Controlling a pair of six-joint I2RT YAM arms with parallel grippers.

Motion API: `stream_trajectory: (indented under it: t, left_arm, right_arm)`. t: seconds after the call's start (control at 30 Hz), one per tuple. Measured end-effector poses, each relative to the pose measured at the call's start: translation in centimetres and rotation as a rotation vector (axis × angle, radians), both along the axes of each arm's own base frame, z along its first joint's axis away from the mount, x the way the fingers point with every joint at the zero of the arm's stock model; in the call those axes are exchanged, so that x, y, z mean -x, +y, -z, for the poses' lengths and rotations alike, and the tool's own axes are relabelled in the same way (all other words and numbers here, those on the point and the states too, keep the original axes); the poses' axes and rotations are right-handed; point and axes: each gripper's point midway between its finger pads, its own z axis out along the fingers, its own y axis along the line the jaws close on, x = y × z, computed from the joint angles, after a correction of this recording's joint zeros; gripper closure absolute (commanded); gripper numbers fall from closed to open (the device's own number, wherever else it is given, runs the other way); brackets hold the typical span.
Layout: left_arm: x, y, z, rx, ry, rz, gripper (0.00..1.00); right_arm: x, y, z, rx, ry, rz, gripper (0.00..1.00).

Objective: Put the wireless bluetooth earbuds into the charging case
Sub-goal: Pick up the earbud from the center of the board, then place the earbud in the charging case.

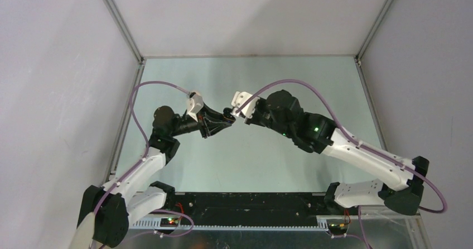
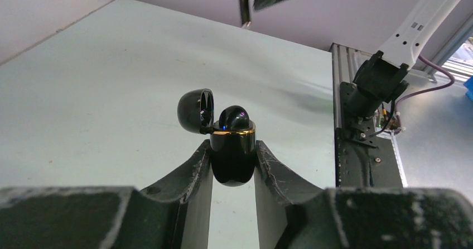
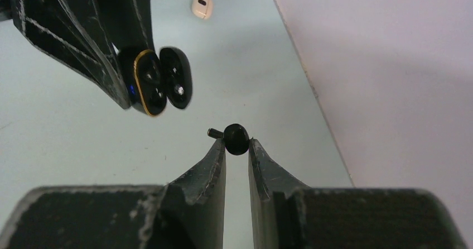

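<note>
My left gripper (image 2: 233,151) is shut on a glossy black charging case (image 2: 233,162) with a gold rim. Its lid (image 2: 195,110) is hinged open to the left, and one black earbud (image 2: 235,117) sits in the case. My right gripper (image 3: 237,143) is shut on a second black earbud (image 3: 236,138), pinched at the fingertips with its stem pointing left. The open case (image 3: 146,87) hangs just up and left of that earbud, apart from it. From above, both grippers meet over the table's middle, left (image 1: 222,121) and right (image 1: 239,114). No cream-white earbuds show.
A cream-white pebble-like case (image 3: 201,6) lies on the pale green table (image 3: 56,148) near its edge by the wall. Grey walls enclose the table on three sides. The right arm's base and aluminium rail (image 2: 357,148) stand at the near edge.
</note>
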Motion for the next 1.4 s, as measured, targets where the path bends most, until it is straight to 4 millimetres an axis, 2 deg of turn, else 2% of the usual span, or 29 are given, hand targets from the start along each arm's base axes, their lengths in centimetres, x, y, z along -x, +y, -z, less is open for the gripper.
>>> stream_trajectory:
  t: [0.17,0.33,0.5,0.9,1.4]
  left_arm:
    - [0.3,-0.2,-0.5,0.021,0.004,0.022,1.00]
    - [0.5,-0.3,-1.0,0.037,0.008,0.037,1.00]
    - [0.7,-0.4,-1.2,0.044,0.002,0.045,1.00]
    - [0.7,-0.3,-1.1,0.044,0.012,0.044,1.00]
    - [0.7,-0.3,-1.1,0.044,0.014,0.044,1.00]
  right_arm:
    - [0.1,2.5,1.6,0.027,0.000,-0.012,0.89]
    - [0.5,3.6,2.7,0.054,0.003,-0.021,0.89]
    - [1.0,4.0,2.4,0.045,-0.007,-0.027,0.89]
    - [1.4,4.8,3.3,0.070,-0.003,-0.036,0.90]
    - [1.5,4.9,3.4,0.075,-0.009,-0.031,0.90]
